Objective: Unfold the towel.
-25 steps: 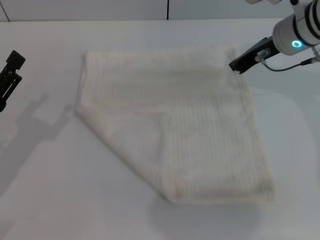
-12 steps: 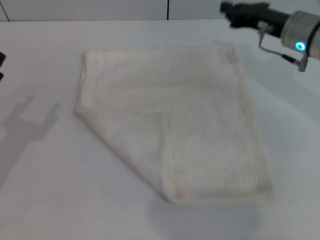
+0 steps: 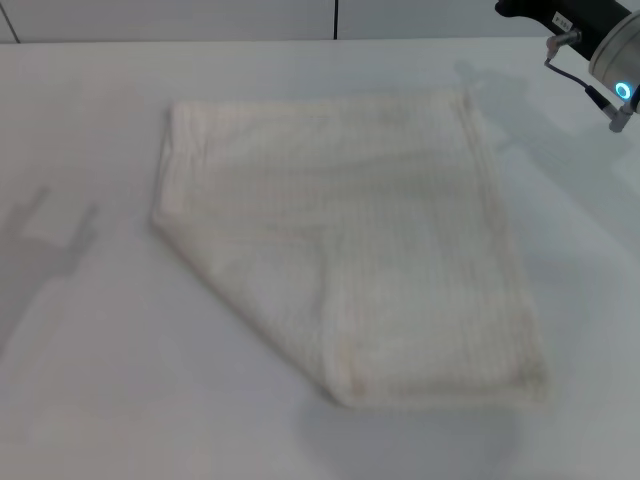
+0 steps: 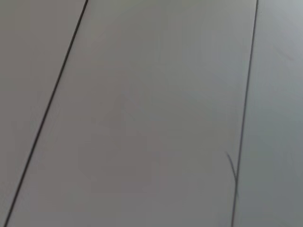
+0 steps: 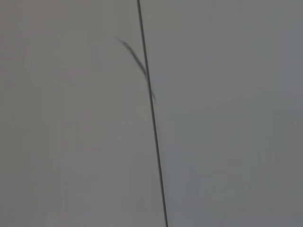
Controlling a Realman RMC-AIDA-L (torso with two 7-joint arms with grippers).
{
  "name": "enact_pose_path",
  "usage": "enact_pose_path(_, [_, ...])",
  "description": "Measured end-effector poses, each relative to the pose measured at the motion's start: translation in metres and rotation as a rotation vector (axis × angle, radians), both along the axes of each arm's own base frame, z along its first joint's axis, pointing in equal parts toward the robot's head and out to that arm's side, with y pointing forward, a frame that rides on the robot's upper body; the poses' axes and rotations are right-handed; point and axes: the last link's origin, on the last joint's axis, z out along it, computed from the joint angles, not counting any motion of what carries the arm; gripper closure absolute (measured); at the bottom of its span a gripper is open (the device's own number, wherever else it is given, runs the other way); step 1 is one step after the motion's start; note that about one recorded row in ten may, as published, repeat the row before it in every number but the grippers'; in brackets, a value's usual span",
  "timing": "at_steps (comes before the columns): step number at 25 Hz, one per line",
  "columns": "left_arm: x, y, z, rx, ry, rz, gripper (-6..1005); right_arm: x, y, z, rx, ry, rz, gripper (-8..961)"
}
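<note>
**Unfolding the towel: checking the lay and choosing the next grasp**

The towel [image 3: 345, 240] lies flat on the white counter [image 3: 90, 380], roughly central in the head view. Its far edge runs straight across, and the right edge slants toward me. The near-left side is cut off by a diagonal line running from the left corner down to the near corner. I judge this diagonal to be a fold, with one corner tucked under or over, so the towel is not yet fully open.

My right arm [image 3: 590, 25] shows only at the upper right of the head view, raised and clear of the cloth. Its jaws are out of sight, so I cannot tell whether they are wide or narrow. My left arm does not appear in the head view. Only a faint shadow falls on the counter at the left. Both wrist views show plain panelled surface and no cloth, so nothing is held as far as I can see.

Procedure I judge sound:

1. Locate the loose corner along the diagonal fold.
2. Approach low, and pinch a single layer only.
3. Draw the corner outward toward the near left, keeping it close to the counter.
4. Pin the far right corner if the cloth drags.

Risk: gripping both layers shifts the whole towel instead of opening it.
</note>
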Motion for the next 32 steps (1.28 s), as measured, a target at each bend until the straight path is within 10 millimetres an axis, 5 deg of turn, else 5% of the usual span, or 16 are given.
enact_pose_path(32, [-0.0015,-0.0069,0.0024,0.016,-0.023,-0.001,284,-0.0025,-0.0022,-0.0014,0.001,-0.002,0.029,953])
